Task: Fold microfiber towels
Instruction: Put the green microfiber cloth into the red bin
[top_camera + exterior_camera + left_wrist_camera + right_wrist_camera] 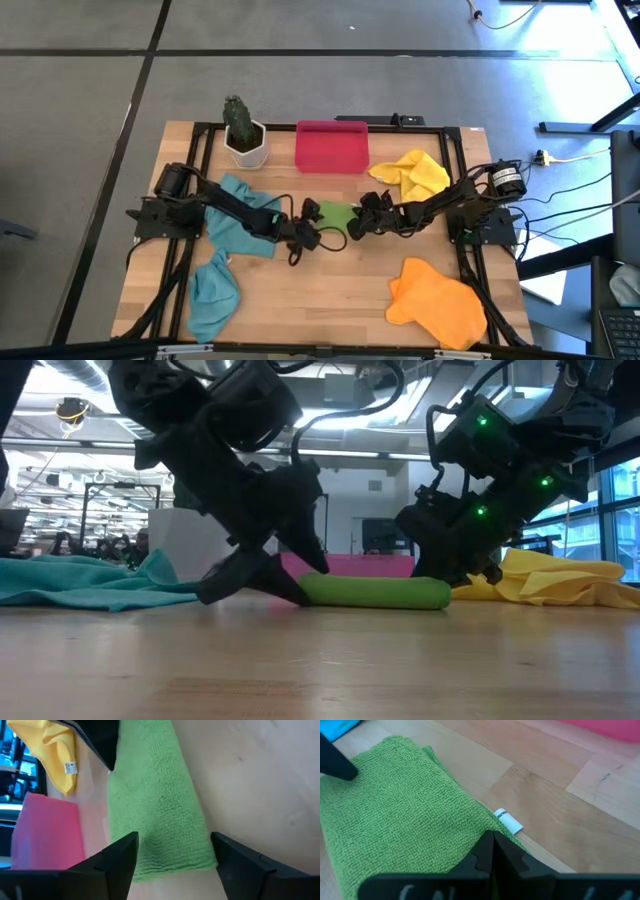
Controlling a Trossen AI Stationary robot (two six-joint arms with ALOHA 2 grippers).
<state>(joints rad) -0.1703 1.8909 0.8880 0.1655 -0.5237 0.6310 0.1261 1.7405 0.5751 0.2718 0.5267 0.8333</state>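
The folded lime green microfiber towel [333, 214] lies at the wooden table [330, 290] centre, with the released left gripper [308, 236] straddling its 9 o'clock end and the clenched right gripper [355, 228] pressing its 3 o'clock end.

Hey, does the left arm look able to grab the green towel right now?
Probably yes. The left gripper is open with its fingers either side of the green towel's end on the table. Nothing else sits between them. The right gripper, shut, rests at the towel's other end.
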